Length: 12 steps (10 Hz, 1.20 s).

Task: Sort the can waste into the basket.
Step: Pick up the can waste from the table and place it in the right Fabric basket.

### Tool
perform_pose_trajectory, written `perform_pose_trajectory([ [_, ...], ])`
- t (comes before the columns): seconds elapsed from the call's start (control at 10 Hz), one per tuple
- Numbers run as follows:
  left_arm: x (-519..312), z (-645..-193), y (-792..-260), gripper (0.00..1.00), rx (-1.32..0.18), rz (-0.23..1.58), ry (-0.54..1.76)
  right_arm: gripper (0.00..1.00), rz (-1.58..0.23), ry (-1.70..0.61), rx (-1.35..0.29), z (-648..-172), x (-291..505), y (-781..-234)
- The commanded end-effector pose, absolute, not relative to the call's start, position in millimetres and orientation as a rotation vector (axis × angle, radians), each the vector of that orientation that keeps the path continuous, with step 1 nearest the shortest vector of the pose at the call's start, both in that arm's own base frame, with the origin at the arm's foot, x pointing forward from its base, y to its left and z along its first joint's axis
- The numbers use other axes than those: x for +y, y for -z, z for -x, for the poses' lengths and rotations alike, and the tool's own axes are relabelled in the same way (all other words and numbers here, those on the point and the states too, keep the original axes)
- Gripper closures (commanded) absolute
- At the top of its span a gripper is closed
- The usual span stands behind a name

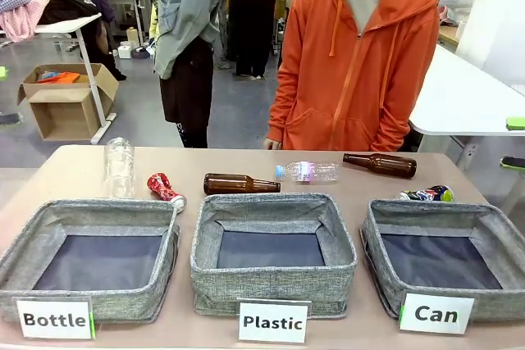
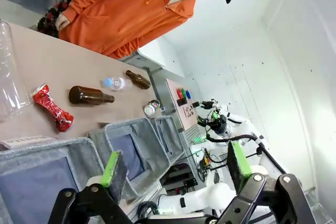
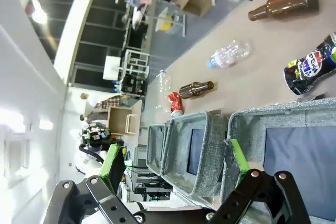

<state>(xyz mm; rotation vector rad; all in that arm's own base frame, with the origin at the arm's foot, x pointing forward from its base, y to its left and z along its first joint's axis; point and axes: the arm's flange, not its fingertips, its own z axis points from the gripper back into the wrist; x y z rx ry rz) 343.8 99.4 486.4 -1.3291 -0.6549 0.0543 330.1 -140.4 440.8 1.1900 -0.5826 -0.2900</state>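
A crushed red-and-white metal can [image 1: 166, 188] lies on the bench [image 1: 74, 168] behind the grey "Bottle" bin [image 1: 57, 212]. A dark blue-green logo can [image 1: 428, 194] lies just behind the grey woven "Can" basket [image 1: 435, 207]. The left tool [image 2: 176, 163] and right tool [image 3: 176, 160] gape wide, empty.

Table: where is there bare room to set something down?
Bare: the far-left corner beside the clear bottle on its side, and the strip between the left brown bottle and the table's far edge. Crowded: the row from the crushed red can to the dark can, just behind the three baskets.
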Motion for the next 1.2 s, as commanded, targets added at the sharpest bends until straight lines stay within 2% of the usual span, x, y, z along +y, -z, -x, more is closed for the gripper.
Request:
perform_pose_trajectory([
  [0.0, 100.8, -342.5, -487.0, 0.0, -0.65, 1.327, -0.032, 0.0, -1.207, 0.285, -0.609, -331.8, -140.5, -442.8],
  [0.2, 100.8, -342.5, -487.0, 0.0, -0.65, 1.327, -0.032, 0.0, -1.19, 0.291, -0.583, -329.3, -140.8, -441.6],
  [0.5, 100.8, -342.5, -487.0, 0.0, -0.65, 1.327, -0.032, 0.0, -0.685, 0.152, -0.488, -366.4, -118.5, -463.4],
  [0.6, 100.8, -342.5, -487.0, 0.0, -0.65, 1.327, -0.032, 0.0, -0.569, 0.108, -0.422, -386.6, -112.4, -463.6],
  [0.7, 100.8, -342.5, -487.0, 0.0, -0.65, 1.327, -0.032, 0.0, -0.344, 0.124, -0.379, -403.7, -108.3, -461.0],
  [0.9, 100.8, -342.5, -487.0, 0.0, -0.65, 1.327, -0.032, 0.0, -0.147, 0.116, -0.396, -426.9, -95.2, -456.2],
  [1.1, 100.8, -342.5, -487.0, 0.0, -0.65, 1.327, -0.032, 0.0, -0.062, 0.088, -0.483, -424.8, -94.6, -453.7],
])
